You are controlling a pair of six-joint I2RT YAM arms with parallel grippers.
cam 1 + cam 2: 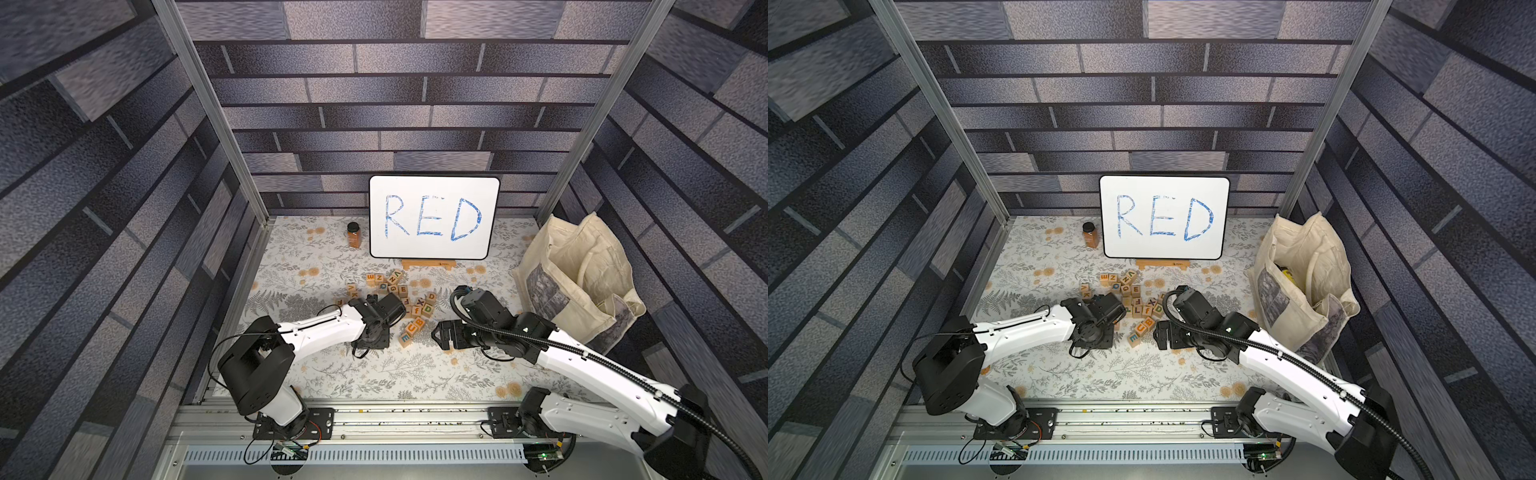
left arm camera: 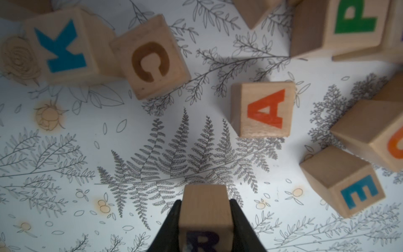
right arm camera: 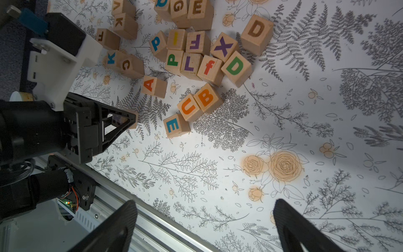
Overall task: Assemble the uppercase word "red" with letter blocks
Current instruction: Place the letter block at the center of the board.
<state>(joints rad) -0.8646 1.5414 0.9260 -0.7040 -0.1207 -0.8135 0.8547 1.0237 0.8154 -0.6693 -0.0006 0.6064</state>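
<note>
Clamping the pale wooden cube printed with a purple R (image 2: 205, 218), the left pincer (image 2: 205, 201) holds it low by the floral-patterned bench (image 2: 65, 157), near the orange A cube (image 2: 263, 109). The green D cube (image 3: 236, 67) lies among the scattered cubes (image 3: 192, 64) farther off. The right pincer (image 3: 205, 209) hangs spread wide.
</note>
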